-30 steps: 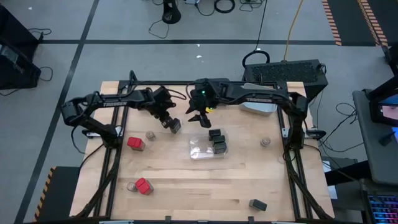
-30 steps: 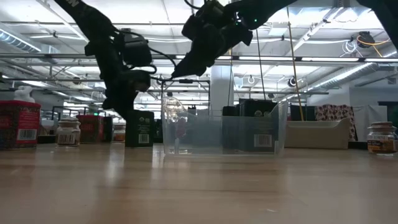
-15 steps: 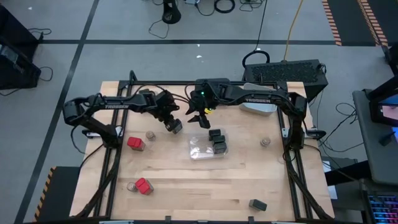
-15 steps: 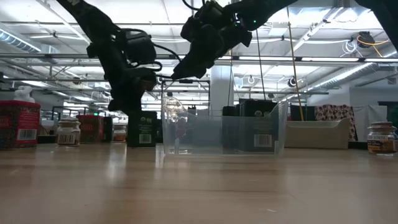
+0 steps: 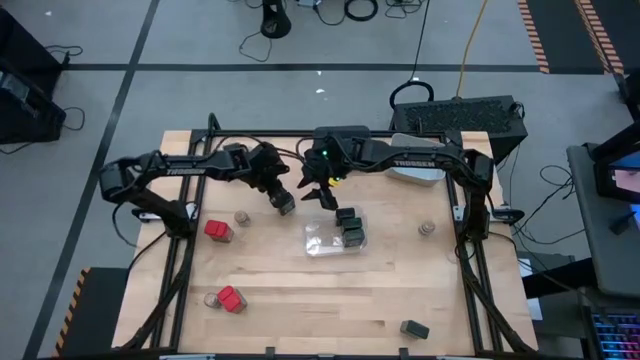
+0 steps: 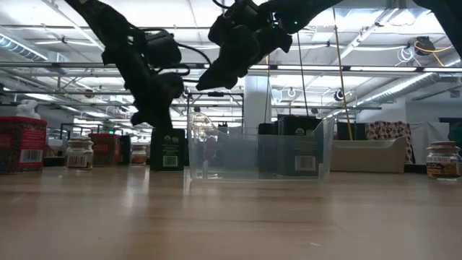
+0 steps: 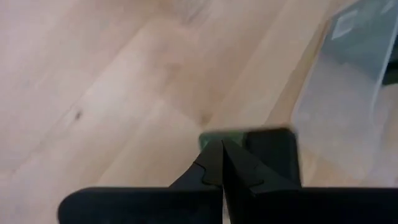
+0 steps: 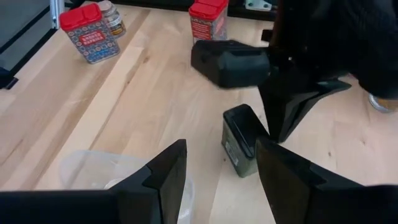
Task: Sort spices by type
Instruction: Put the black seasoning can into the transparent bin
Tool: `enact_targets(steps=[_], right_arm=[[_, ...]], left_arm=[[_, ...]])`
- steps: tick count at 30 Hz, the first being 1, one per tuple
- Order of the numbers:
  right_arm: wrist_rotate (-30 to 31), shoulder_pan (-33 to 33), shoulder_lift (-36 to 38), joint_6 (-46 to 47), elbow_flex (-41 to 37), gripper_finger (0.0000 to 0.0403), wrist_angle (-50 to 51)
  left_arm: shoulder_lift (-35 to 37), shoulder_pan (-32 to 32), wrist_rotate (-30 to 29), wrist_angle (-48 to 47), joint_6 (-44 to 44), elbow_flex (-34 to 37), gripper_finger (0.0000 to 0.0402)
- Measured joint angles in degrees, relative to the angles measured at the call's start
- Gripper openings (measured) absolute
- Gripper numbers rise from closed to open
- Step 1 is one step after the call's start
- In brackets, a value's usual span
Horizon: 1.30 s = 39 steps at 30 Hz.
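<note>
Left gripper (image 5: 283,203), jaws pressed together, sits right at the top of the upright dark tin (image 8: 239,148), table under it. Right gripper (image 5: 318,194) hovers just beside, jaws spread and empty; the left is nearer.

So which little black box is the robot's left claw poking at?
Find the clear bin in the middle of the table. Just beside it, toward the left arm, one dark tin stands alone on the wood, under the shut left gripper. The other dark tins near it sit inside the bin; this one is outside.
</note>
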State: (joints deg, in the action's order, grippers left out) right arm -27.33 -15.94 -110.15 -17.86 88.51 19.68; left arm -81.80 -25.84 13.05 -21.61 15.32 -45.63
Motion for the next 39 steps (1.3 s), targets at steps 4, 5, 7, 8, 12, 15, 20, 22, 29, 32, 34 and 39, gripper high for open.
enact_targets(steps=[4, 5, 7, 8, 12, 15, 20, 22, 29, 32, 34, 39], right_arm=[[0.1, -0.1, 0.0, -1.7, 0.0, 0.0176, -1.5], [0.2, -0.1, -0.1, -2.0, 0.0, 0.0176, -2.2], [0.2, 0.1, -0.5, -2.2, 0.1, 0.0178, -4.2], [0.3, 0.2, -0.8, -2.3, 0.1, 0.018, -4.7], [0.3, 1.2, -3.5, -2.4, 0.1, 0.0197, -10.0], [0.3, 2.1, -5.8, -2.6, 0.1, 0.0218, -14.4], [0.3, 3.5, -9.4, -2.9, 1.0, 0.0257, -16.6], [0.3, 3.9, -10.9, -3.9, 2.9, 0.0268, -15.7], [0.3, 4.4, -18.6, -8.5, 17.1, 0.0278, -4.3], [0.3, 4.4, -22.6, -11.9, 25.0, 0.0279, 5.9], [0.6, 4.4, -25.1, -13.8, 29.4, 0.0279, 11.4], [5.7, 4.4, -28.4, -17.0, 34.8, 0.0279, 18.2]], left_arm=[[4.0, -0.1, -2.4, -2.6, -0.9, 0.0, 0.0], [5.2, -0.2, -3.0, -3.2, -0.9, 0.0, 0.0], [7.7, -0.4, -4.0, -4.0, -0.6, 0.0, 0.0], [9.2, -0.5, -4.4, -4.8, -0.6, 0.0, 0.0], [13.9, -0.8, -5.5, -6.6, 1.3, 0.0, 0.0], [16.8, -0.8, -5.5, -8.6, 2.5, -0.1, 0.0001], [22.0, -0.8, -6.6, -13.2, 5.3, -0.1, 0.0027], [24.0, -0.8, -7.6, -13.7, 6.0, -0.1, 0.0039], [28.0, -0.8, -10.3, -16.8, 8.4, -0.1, 0.0063], [28.0, -0.8, -10.4, -18.0, 8.4, -0.1, 0.0065], [28.0, -0.8, -10.5, -18.6, 8.4, -0.1, 0.0065], [28.2, -0.8, -12.0, -18.5, 8.4, -0.1, 0.0066]])
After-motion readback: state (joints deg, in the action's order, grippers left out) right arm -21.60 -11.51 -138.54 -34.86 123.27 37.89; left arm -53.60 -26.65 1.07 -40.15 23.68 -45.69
